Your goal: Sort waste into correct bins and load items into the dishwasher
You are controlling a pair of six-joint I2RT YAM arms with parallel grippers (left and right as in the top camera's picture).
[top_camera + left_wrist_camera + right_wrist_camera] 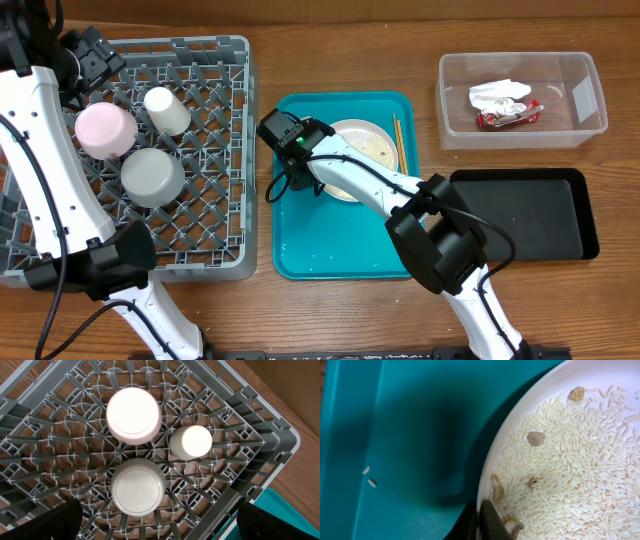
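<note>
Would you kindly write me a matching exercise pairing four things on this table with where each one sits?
Things:
1. white round plate
2. crumpled white paper napkin
3. small white cup
4. black rectangular plastic tray

Places:
A. in the grey plastic dish rack
B. directly on the wooden table
C. on the teal serving tray
D. in the clear rectangular plastic tub

Pairs: 1-C, 2-D, 3-A, 4-B

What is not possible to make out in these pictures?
- Right gripper: in the wrist view the bottom edge cuts off the jaws; overhead, the arm covers them.
- Plate: overhead, the arm hides its left part.
- Wrapper: overhead, too small to read.
</note>
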